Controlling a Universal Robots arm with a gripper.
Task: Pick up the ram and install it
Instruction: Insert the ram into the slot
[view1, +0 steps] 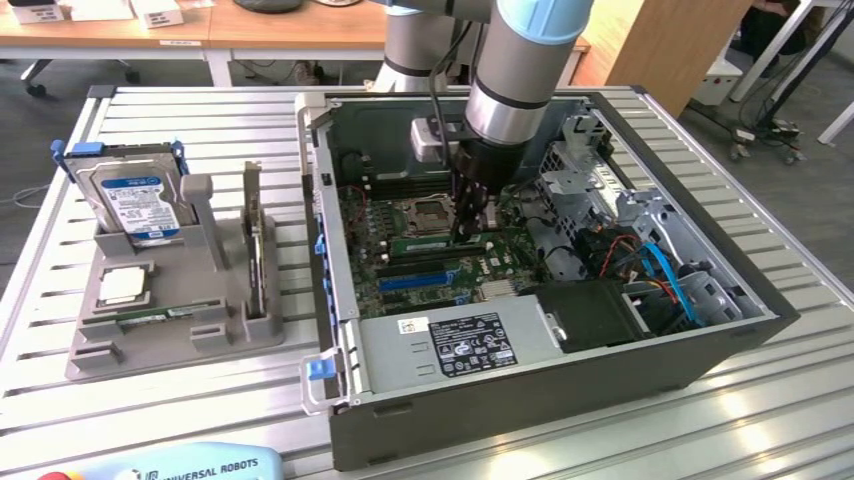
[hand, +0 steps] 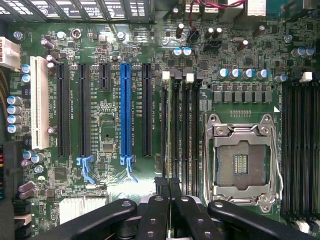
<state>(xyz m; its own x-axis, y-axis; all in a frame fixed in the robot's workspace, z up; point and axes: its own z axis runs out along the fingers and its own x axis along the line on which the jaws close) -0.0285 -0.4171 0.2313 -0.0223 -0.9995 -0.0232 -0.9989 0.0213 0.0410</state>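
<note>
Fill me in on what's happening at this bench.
A robot arm reaches down into the open computer case. Its gripper is shut on the ram, which it holds edge-on at the memory slots. These sit beside the empty processor socket on the motherboard. Whether the ram is fully seated cannot be told.

We see a slatted aluminium worktop (view1: 747, 420). Three items sit directly on it. An open dark-grey PC case (view1: 534, 400), side panel off, takes the middle and the exterior view's right. A grey moulded parts fixture (view1: 160, 345) is just beside the case on the exterior view's left; we can't tell if they touch. A light-blue pendant (view1: 187, 468) marked Universal Robots is at the near edge, partly cropped.
</note>
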